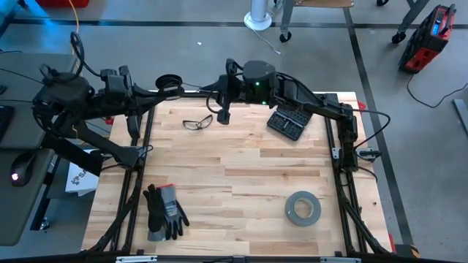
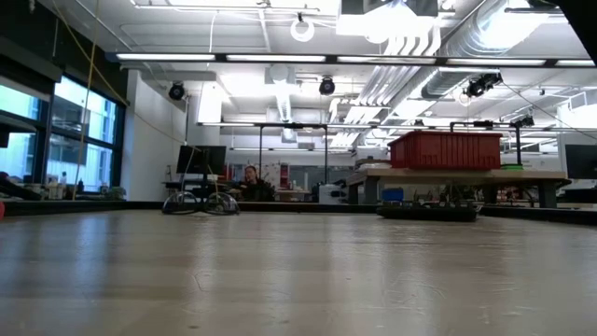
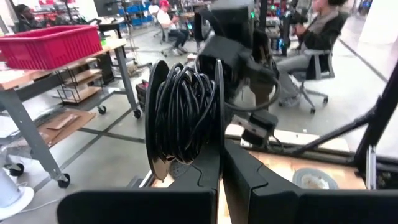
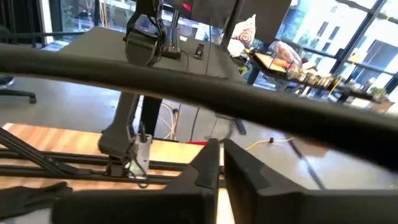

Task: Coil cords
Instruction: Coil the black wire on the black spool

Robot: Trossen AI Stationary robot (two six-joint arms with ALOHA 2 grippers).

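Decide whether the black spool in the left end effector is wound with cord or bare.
Wound: the spool in the left end effector carries many loops of dark cord between its flanges.

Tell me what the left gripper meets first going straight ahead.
Past the black spool it grips, the left gripper would probably meet the right arm first, which shows directly behind the spool; how far off is unclear.

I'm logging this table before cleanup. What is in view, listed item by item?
spool: one, black, wound with dark cord, held off the table's far left corner
safety glasses: one, clear, far side of table
bit case: one, black, far right
tape roll: one, grey, near right
gloves: one pair, black and grey, near left
left tool: shut on spool
right tool: far centre, fingers nearly together
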